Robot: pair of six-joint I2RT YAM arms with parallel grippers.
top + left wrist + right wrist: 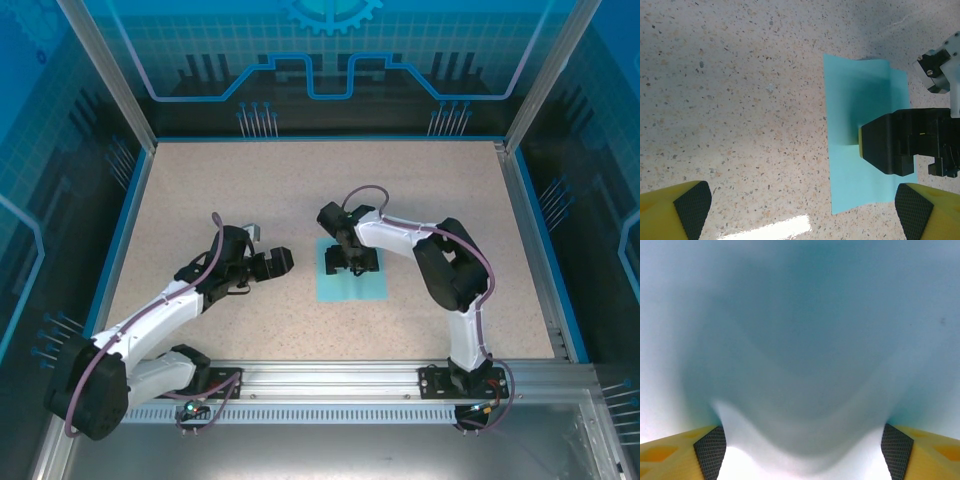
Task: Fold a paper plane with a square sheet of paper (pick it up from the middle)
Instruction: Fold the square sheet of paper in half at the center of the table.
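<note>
Right fingers (710,450) are spread wide, tips down on the square sheet of paper (350,288) — blurred turquoise lies between them. In the top view the sheet sits at centre frame, edges square to the speckled worktop (200,200), barely wider than tall. The right arm (400,237) reaches over it and hides its upper middle. Left fingers (692,205) are spread too and empty — just left of the sheet.

We see the square sheet of paper (855,100) as thin, smooth and matt. The table (250,190) looks like speckled laminate with a faint sheen. On the left gripper (802,207), the fingers (660,217) are yellow plastic with dark cross-hatched pads (692,207). The front rail (330,375) is brushed metal.
</note>
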